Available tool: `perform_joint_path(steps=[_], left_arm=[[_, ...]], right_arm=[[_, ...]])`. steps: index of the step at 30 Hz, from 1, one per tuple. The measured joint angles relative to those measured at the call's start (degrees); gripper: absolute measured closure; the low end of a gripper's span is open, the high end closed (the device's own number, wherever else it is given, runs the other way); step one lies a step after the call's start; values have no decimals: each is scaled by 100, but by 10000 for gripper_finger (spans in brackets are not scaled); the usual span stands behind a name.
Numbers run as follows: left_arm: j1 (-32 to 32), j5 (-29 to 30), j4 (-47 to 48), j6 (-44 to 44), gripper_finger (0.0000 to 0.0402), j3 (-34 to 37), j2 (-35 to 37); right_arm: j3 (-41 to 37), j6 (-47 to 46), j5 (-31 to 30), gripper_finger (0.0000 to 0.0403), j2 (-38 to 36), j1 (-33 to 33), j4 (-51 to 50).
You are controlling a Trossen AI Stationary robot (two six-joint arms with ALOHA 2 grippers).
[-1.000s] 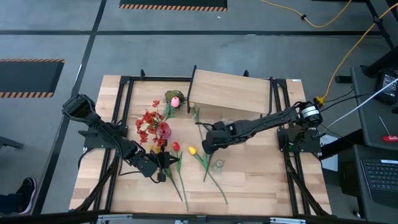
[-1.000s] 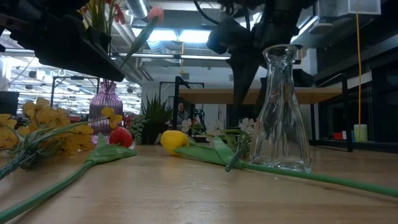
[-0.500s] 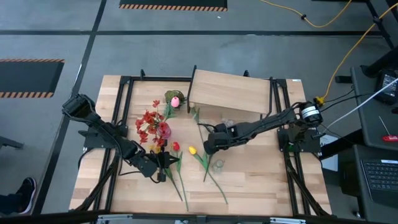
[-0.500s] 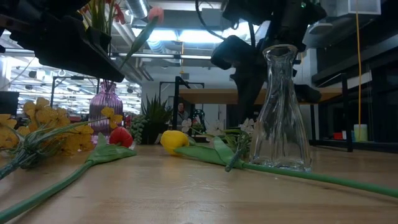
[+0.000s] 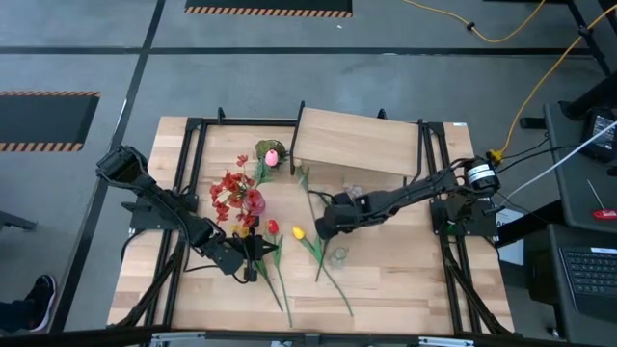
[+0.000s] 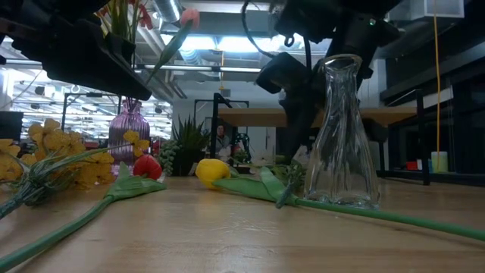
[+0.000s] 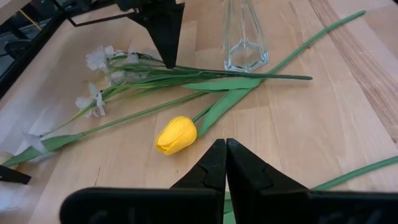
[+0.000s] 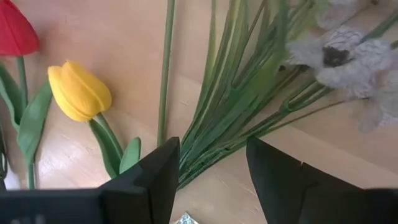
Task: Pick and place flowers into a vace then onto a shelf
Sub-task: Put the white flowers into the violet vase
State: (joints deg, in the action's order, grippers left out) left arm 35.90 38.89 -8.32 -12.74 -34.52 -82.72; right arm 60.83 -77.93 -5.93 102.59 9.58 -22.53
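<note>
Right gripper (image 5: 323,224) reaches low over the table's middle, jaws apart above white-blossom stems (image 8: 236,106), beside the yellow tulip (image 5: 298,232). Left gripper (image 5: 253,262), jaws together, hovers near the front-left. Shelf (image 5: 359,141) stands at the far side.

table (image 7: 348,112): pale matt wood | vase (image 6: 342,136): clear glossy glass | shelf (image 5: 359,143): light wood

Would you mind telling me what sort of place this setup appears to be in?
Probably a robotics lab or workshop: hazard-striped floor markings, a yellow cable trailing across the concrete floor, and a laptop beside the wooden table.
</note>
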Motion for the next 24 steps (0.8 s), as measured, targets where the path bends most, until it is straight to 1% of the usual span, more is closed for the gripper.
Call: perform_joint_path(steps=[10, 15, 24], left_arm=[[0, 0, 0, 0, 399, 0, 0], [0, 0, 0, -2, 396, 0, 0], [0, 1, 0, 0, 398, 0, 0]], right_arm=[[-10, -4, 7, 215, 0, 0, 25], [-10, -133, 255, 215, 0, 2, 20], [-10, -134, 235, 215, 0, -8, -10]])
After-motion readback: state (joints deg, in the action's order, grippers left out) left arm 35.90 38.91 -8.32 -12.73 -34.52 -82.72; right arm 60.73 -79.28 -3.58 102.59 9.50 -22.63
